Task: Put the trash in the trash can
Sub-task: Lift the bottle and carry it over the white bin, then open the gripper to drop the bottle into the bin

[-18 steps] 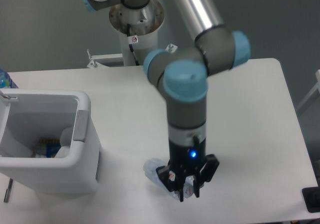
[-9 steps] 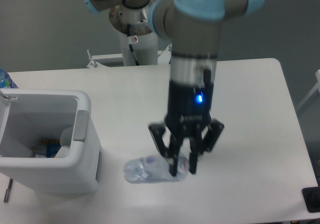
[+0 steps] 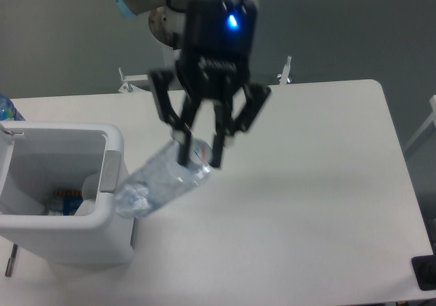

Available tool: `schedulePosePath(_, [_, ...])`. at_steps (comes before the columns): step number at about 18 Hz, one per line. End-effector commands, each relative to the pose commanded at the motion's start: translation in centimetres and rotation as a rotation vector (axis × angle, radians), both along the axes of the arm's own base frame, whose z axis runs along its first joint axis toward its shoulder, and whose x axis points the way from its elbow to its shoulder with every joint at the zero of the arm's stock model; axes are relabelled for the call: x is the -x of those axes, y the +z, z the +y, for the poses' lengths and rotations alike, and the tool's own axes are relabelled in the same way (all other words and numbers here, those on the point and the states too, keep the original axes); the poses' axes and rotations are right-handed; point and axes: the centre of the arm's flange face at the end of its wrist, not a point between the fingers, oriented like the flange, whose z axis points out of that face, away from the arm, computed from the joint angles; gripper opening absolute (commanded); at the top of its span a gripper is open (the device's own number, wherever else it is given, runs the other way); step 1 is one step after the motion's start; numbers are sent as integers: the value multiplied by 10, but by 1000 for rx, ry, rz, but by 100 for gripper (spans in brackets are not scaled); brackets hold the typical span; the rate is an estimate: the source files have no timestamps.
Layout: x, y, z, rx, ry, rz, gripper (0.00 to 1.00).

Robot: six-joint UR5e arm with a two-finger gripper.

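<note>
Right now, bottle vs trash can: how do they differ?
The bottle is clear and crushed; the trash can is opaque white and boxy. The bottle hangs tilted in the air, held at its upper end by the gripper, while the trash can stands upright on the table. The bottle is far smaller than the trash can. Both look plastic.

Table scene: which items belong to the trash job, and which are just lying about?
Job: crushed clear bottle, held in the pincer; white trash can, with some trash already inside.
Lying about: blue-capped bottle at the left edge; black object at bottom right.
</note>
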Motion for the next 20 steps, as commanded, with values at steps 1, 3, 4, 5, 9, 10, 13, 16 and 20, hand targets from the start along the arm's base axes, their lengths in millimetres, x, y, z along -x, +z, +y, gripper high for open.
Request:
schedulePosePath(1, [-10, -2, 5, 3, -18, -3, 19])
schedulePosePath(3, [-39, -7, 18, 10, -71, -8, 19])
schedulePosePath(4, [-48, -13, 24, 18, -94, -16, 19])
schedulePosePath(5, [-60, -21, 31, 29, -123, -25, 19])
schedulePosePath(9, [-87, -47, 47, 71, -212, -7, 20])
schedulePosePath(10, [-101, -54, 53, 83, -240, -11, 20])
schedulePosePath(13, [-111, -84, 57, 127, -280, -17, 21])
schedulePosePath(16, [-118, -120, 61, 183, -354, 16, 42])
schedulePosePath(20, [-117, -139, 62, 217, -384, 39, 100])
